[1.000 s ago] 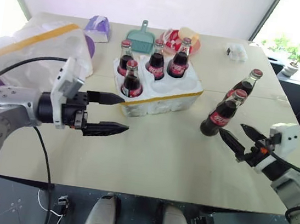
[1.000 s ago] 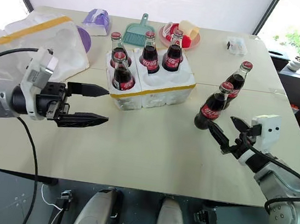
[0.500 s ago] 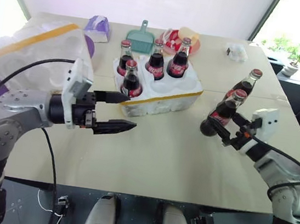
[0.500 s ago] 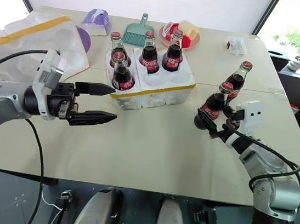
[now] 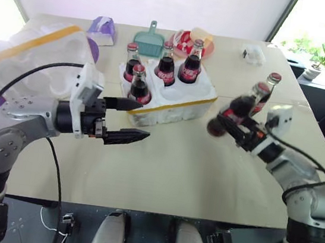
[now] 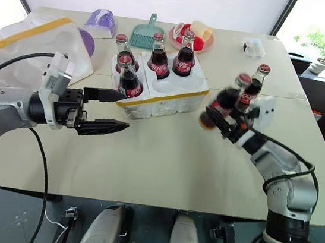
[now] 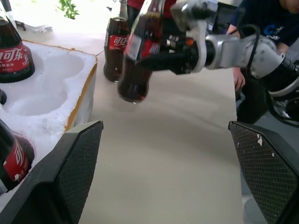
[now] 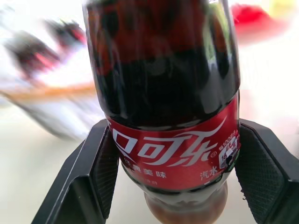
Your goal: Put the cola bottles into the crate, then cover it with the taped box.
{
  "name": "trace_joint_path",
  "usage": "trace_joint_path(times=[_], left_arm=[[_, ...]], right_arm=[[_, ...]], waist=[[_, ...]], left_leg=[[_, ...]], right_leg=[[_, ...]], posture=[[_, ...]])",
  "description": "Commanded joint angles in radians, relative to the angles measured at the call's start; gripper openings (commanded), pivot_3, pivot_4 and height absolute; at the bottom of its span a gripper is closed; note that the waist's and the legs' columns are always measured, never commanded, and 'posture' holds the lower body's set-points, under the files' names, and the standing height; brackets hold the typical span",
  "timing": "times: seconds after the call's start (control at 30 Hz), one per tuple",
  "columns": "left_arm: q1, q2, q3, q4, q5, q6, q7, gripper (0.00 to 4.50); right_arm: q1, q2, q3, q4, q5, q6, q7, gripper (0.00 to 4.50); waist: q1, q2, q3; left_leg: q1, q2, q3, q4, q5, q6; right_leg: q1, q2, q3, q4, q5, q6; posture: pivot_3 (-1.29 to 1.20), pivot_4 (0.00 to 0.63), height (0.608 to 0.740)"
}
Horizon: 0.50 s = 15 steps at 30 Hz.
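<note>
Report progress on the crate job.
Done: four cola bottles stand in the crate. In hand: the right pincer grips a fifth bottle, lifted and tilted. Left: the sixth bottle on the table, then the taped box as cover. Left pincer open.

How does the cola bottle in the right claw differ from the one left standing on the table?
The held bottle is off the table, tilted, clamped in the right claw. The other bottle stands upright, untouched. Both are dark cola, red-labelled, red-capped.
</note>
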Motion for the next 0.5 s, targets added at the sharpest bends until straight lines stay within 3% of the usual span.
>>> trace_joint_path(times=[0.03,0.23,0.4,0.5], left_arm=[[-0.003,-0.002,0.043,-0.003,-0.015,-0.029,0.012,4.50],[-0.005,0.001,0.042,0.001,-0.002,-0.049,0.021,4.50],[0.009,0.007,0.055,-0.014,-0.001,-0.057,0.039,4.50],[0.022,0.010,0.071,-0.027,-0.009,-0.057,0.052,4.50]], right_arm=[[-0.176,0.008,0.041,-0.045,0.058,-0.008,0.026,2.83],[-0.445,0.103,0.214,0.262,-0.152,-0.106,-0.021,2.83],[-0.538,0.159,0.328,0.464,-0.288,-0.212,0.047,2.83],[-0.566,0.187,0.358,0.566,-0.333,-0.222,0.063,2.83]], waist=[[-0.007,0.000,0.000],[-0.011,-0.001,0.000],[-0.011,-0.001,0.000],[-0.012,-0.001,0.000]], left_leg=[[0.000,0.000,0.000,0.000,0.000,0.000],[0.000,0.000,0.000,0.000,0.000,0.000],[-0.004,0.000,0.000,-0.001,0.000,0.000],[-0.017,0.000,0.000,0.002,0.001,0.000]], right_leg=[[0.000,0.000,0.000,0.000,0.000,0.000],[0.000,0.000,0.000,0.000,0.000,0.000],[-0.004,0.000,0.000,-0.001,0.000,0.000],[-0.016,0.000,0.000,0.001,0.001,0.000]], posture=[[0.00,0.150,0.736],[0.00,0.150,0.736],[0.00,0.150,0.736],[0.00,0.150,0.736]])
